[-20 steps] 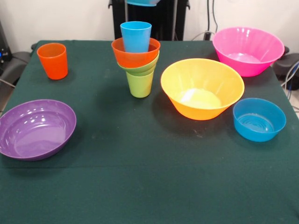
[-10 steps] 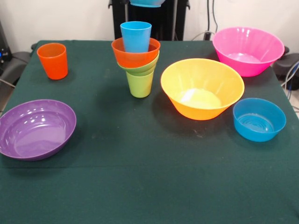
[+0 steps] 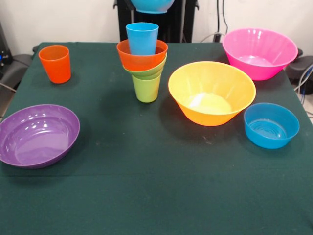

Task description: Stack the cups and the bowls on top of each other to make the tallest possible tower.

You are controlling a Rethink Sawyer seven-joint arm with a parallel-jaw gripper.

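The tower [image 3: 144, 61] stands at the table's far middle: a lime green cup [image 3: 146, 89] as base, a small green bowl [image 3: 148, 72], a medium orange bowl [image 3: 139, 59], and a light blue cup [image 3: 142, 37] upright on top. A blue bowl [image 3: 152, 5] hangs in the air at the top edge, just above and right of the tower. Only its lower part shows, and what holds it is mostly cut off. The gripper itself is out of view but for a fingertip at the bowl's left side. An orange cup [image 3: 55, 63] stands alone at the far left.
A large purple bowl [image 3: 36, 134] sits at the left edge. A yellow-orange bowl [image 3: 211, 93] is right of the tower, a pink bowl [image 3: 259, 51] at the far right, and another blue bowl [image 3: 271, 126] at the right. The black pedestal [image 3: 173, 22] stands behind the tower.
The blue bowl at the top edge has come down further into the picture, above the tower. Nothing on the table has moved.
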